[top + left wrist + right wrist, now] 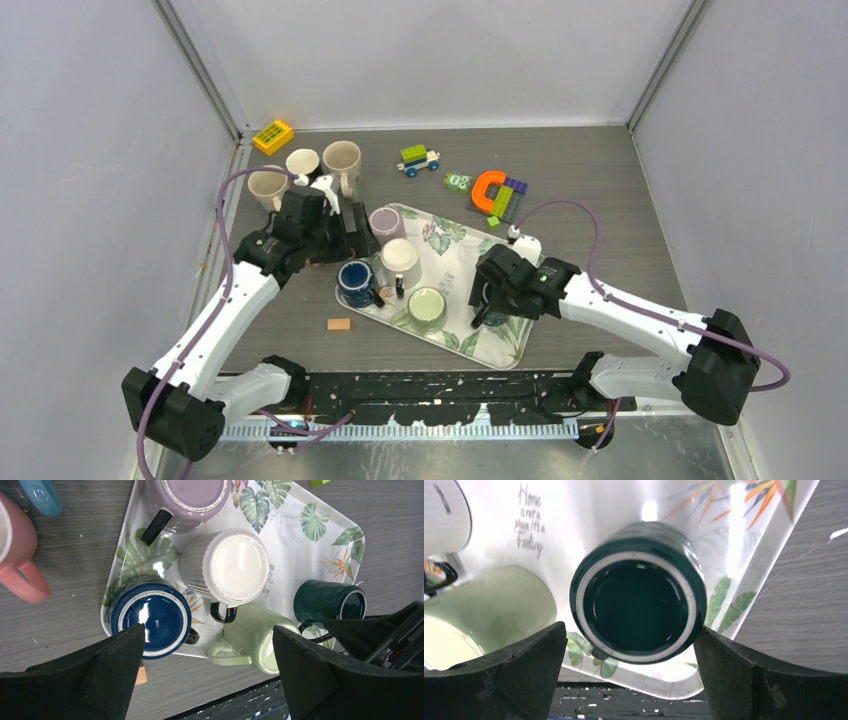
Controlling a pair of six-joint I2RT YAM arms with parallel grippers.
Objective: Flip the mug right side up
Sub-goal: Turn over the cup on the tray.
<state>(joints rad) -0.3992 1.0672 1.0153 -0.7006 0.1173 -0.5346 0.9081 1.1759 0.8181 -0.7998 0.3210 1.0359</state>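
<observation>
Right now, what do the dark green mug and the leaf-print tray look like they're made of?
Dark green mug: likely glazed ceramic, glossy, with a pale unglazed ring around its base. Leaf-print tray: probably plastic or melamine, smooth and shiny, bright glare spots; can't be sure.

You are viewing a tray [452, 256] lying at frame centre, five mugs [239, 567] sitting on it. Off it, cups [342, 160] are standing upper left; toy blocks [500, 195] are lying upper right; a small block [339, 324] is lying lower left.
</observation>
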